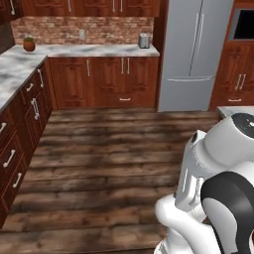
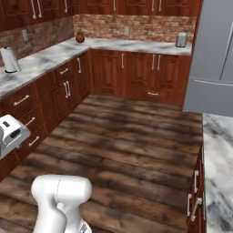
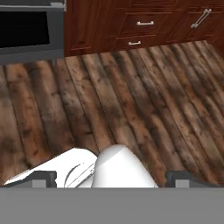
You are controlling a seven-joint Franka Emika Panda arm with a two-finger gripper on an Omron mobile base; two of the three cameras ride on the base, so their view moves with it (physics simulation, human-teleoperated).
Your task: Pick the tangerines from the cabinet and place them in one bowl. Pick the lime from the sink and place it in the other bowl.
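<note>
From the left base view the robot faces an open stretch of plank floor (image 1: 99,163) with a marble worktop (image 1: 20,69) running along the left and back walls, a small potted plant (image 1: 29,44) in the corner, a toaster (image 1: 144,40) further along, and a steel refrigerator (image 1: 193,54) to the right; no tangerines, lime, bowls, sink or open cabinet compartment can be made out here, so the task's things lie somewhere outside this view and their whereabouts cannot be told. From the right base view the same worktop (image 2: 45,57) carries a paper towel roll (image 2: 9,60) at the left, the plant (image 2: 80,37) and the toaster (image 2: 181,39) at the back, with a second marble worktop (image 2: 218,164) at the right edge; again none of the fruit or bowls appears. In the hand view the hand (image 3: 111,181) points down at bare floor (image 3: 131,100) before an oven (image 3: 30,30) and drawer fronts (image 3: 140,26); its two fingertips (image 3: 43,178) stand far apart with nothing between them, so it is open and empty. Judging from this, nothing seems placed yet; both tangerines and the lime appear still to be fetched, and the base likely must first drive to the cabinet or the sink.
</note>
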